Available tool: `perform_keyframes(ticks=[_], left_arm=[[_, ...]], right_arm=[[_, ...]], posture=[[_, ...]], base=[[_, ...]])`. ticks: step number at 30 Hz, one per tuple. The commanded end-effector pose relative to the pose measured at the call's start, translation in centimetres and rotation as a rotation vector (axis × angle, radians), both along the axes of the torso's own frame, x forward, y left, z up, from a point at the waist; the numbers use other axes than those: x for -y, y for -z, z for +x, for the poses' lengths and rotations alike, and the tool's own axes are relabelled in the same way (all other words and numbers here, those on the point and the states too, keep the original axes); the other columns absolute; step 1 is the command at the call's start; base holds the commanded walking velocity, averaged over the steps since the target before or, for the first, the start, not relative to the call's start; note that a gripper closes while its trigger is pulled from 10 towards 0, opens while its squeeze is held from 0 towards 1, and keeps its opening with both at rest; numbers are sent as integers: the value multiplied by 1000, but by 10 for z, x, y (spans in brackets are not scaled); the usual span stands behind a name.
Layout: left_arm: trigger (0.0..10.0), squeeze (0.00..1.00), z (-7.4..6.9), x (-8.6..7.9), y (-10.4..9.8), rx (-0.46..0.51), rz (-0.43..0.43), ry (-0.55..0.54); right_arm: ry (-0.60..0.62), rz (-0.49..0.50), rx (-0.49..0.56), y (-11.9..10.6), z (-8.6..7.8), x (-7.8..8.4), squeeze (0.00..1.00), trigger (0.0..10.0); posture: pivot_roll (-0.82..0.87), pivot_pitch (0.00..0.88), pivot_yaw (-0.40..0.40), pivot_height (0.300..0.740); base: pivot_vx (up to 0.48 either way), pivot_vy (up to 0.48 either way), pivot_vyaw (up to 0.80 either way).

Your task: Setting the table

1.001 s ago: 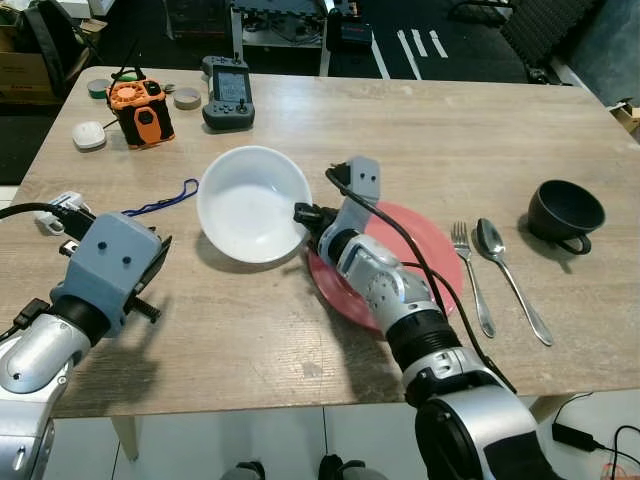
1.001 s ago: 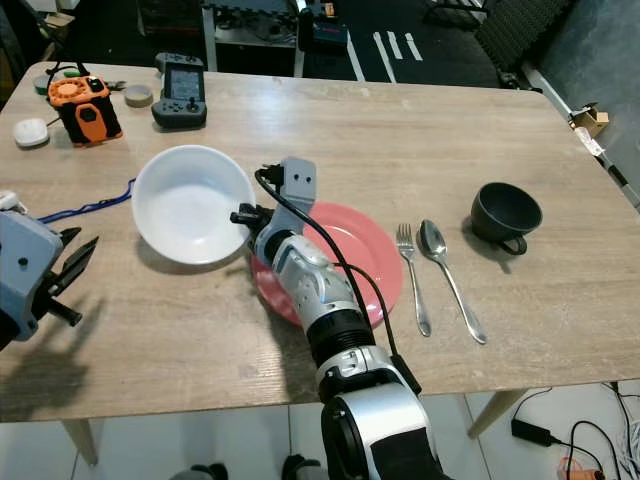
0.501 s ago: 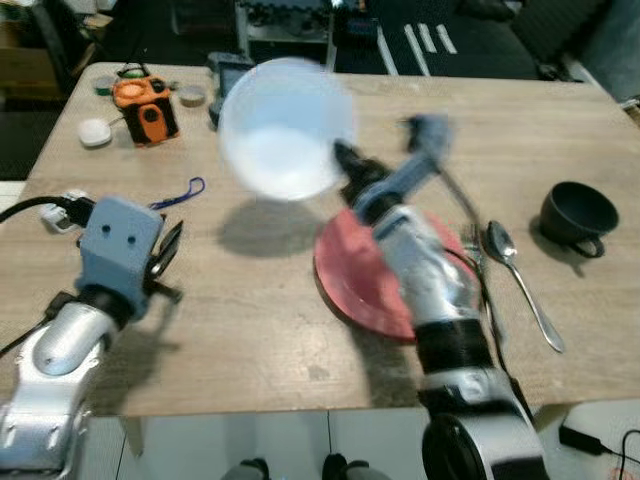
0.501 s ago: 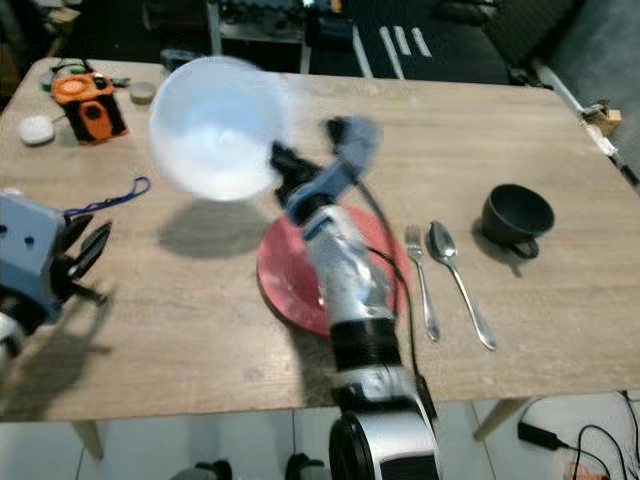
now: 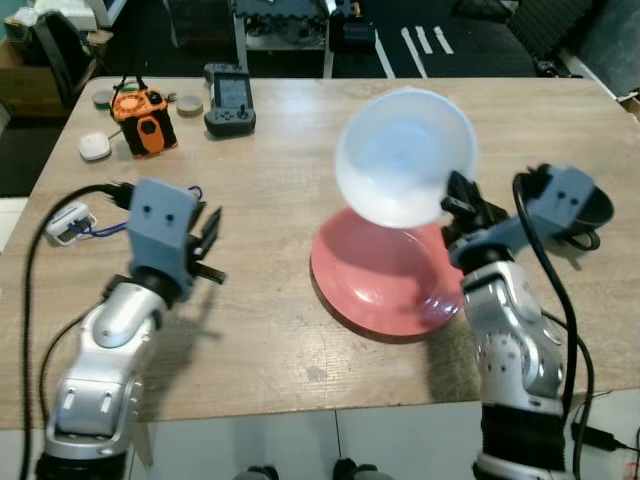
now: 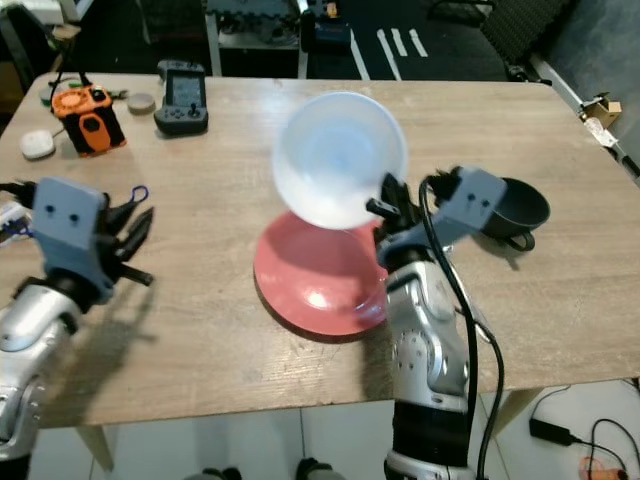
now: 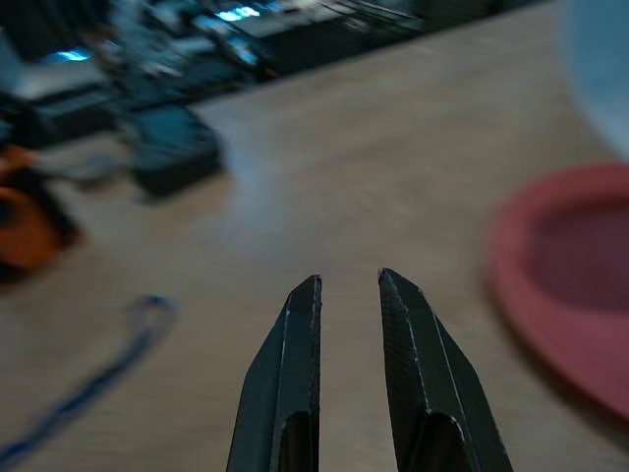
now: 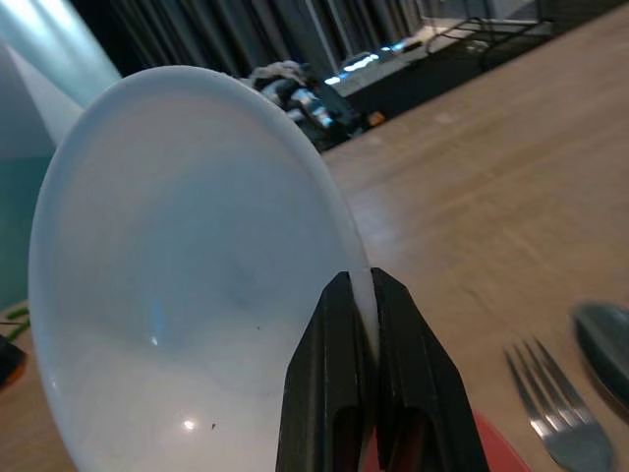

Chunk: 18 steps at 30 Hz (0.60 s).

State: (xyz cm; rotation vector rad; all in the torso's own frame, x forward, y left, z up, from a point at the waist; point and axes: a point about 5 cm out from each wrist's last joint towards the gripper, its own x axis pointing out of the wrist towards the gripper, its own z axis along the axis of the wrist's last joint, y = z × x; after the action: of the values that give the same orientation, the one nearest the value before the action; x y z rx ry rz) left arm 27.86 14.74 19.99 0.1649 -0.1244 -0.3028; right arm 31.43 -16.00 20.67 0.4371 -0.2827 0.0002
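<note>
Wooden counter (image 5: 300, 330) carries the red plate (image 5: 375, 285). My right gripper (image 8: 356, 295) pinches the white bowl (image 5: 403, 155) by its rim, tilted in the air above that plate. Rigid, smooth and likely breakable: keep a firm rim grasp. My left gripper (image 7: 346, 295) hovers slightly spread, holding nothing.

Silver arm segments noted w/ blue-grey wrist housings, two dark holes on left one; black cables routed alongside; long black tapered fingers (image 7: 285, 393).
</note>
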Motion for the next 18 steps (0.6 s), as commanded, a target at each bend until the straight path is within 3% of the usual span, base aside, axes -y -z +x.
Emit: perform_keyframes(ticks=[1,7,13,18], left_arm=[[10000,0,-6,5,13,-66,-16,4],[10000,0,-10,5,20,-73,-40,-45],[10000,0,-5,-6,20,-52,-48,-147],[10000,0,-3,-6,19,-43,-47,-160]], right_arm=[[-1,-35,2,2,-3,-7,0,10000],[-45,-59,-10,7,-6,-17,0,10000],[-79,-98,6,11,-8,-27,0,10000],[-77,-102,1,14,-7,-28,0,10000]], posture=[[36,68,64,740],[42,63,50,740],[43,59,42,740],[43,52,43,740]], base=[[0,0,0],[0,0,0],[0,0,0],[0,0,0]])
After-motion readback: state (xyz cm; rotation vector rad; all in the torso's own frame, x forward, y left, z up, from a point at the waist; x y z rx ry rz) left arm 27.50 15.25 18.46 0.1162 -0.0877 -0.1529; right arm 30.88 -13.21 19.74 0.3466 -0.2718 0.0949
